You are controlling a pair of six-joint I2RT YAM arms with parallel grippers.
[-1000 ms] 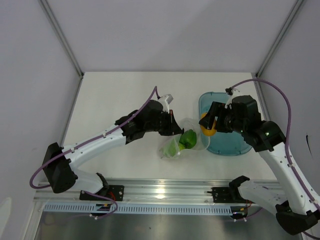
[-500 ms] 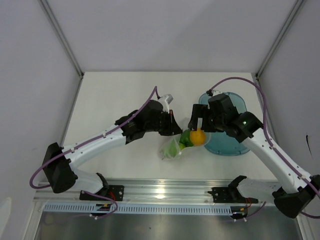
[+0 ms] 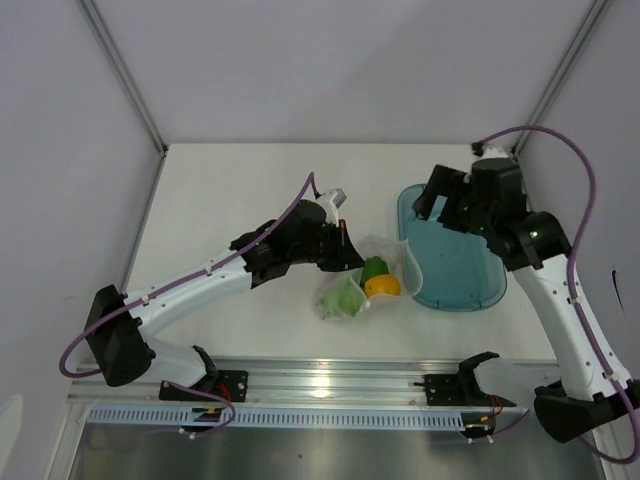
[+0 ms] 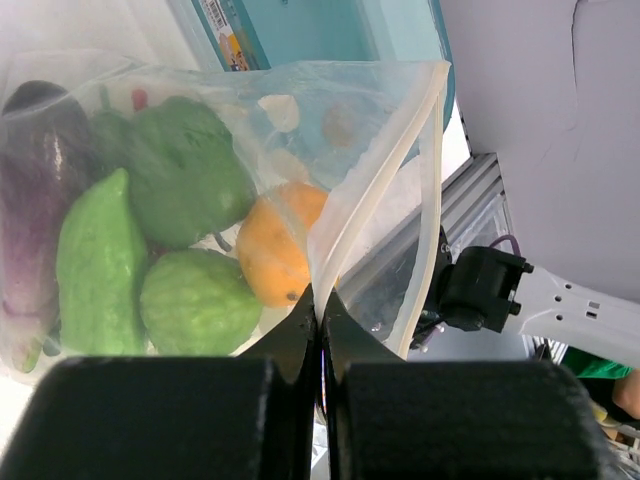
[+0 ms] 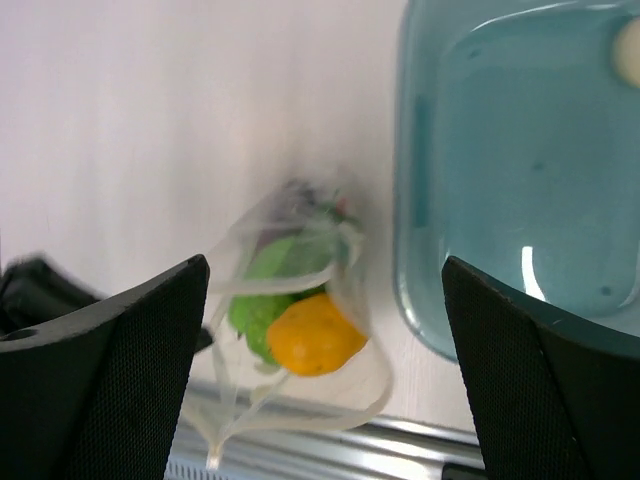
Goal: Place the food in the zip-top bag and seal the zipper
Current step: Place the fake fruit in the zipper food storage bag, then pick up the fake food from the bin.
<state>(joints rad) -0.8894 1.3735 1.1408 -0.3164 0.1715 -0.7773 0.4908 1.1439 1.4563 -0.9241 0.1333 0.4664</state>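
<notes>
Loading step: left hand (image 4: 320, 330) pinches zip-top bag (image 4: 380, 130) rim, orange fruit (image 4: 275, 245) inside. Right hand (image 5: 322, 265) spread, empty, above tray (image 5: 420, 200). Likely next: fetch white piece (image 5: 630, 45).

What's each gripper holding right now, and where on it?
Left gripper is shut on the zip-top bag, pinching its zipper edge at the open mouth. Right gripper is open, holding nothing.

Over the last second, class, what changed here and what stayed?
The right end effector carried the round orange toy fruit from over the teal translucent tray into the clear crinkly plastic bag, let it go, and drew back open above the tray. The left end effector stayed shut on the bag's rim; the green toy vegetables stayed inside.
</notes>
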